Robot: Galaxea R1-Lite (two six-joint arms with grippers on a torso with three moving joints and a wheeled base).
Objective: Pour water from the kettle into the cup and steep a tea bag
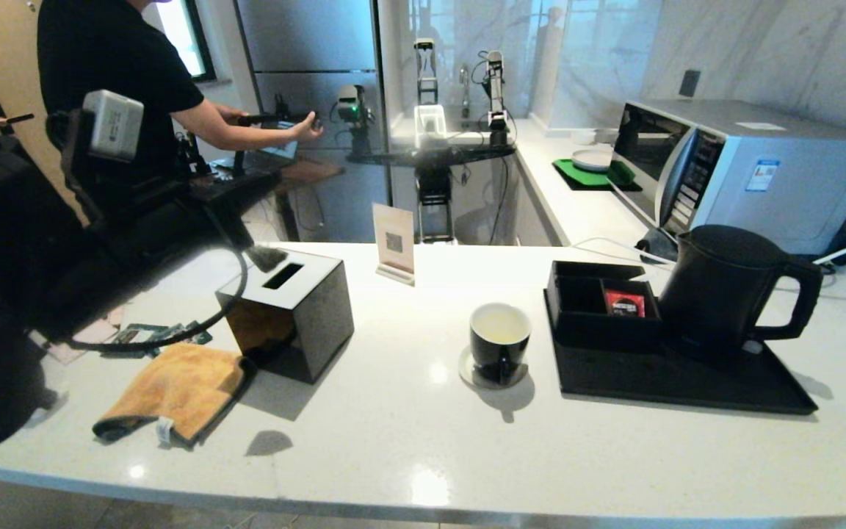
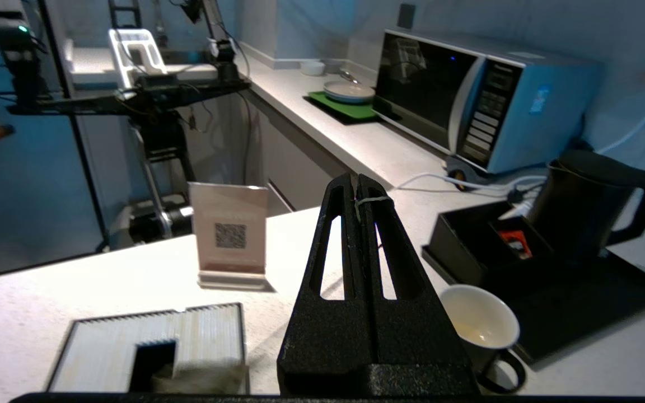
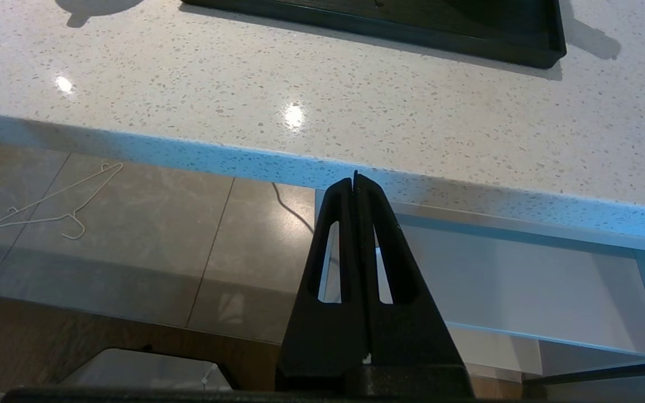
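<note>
The black cup (image 1: 499,342) stands on a coaster mid-counter, with pale yellowish water (image 1: 500,324) low in its white inside; it also appears in the left wrist view (image 2: 482,327). The matte black kettle (image 1: 724,290) (image 2: 591,196) sits upright on the black tray (image 1: 687,386) to the cup's right. My left gripper (image 2: 358,182) is shut on the thin white string (image 2: 373,199) of the tea bag. The greyish bag (image 1: 267,257) hangs over the tissue box, left of the cup. My right gripper (image 3: 355,178) is shut and empty, higher than the counter's front edge.
A black cube tissue box (image 1: 291,312), an orange cloth (image 1: 173,389) and dark green packets (image 1: 158,334) lie at the left. A QR sign (image 1: 393,242) stands behind. A black organiser holds a red sachet (image 1: 625,303). A microwave (image 1: 739,162) is at back right, a person (image 1: 114,81) at back left.
</note>
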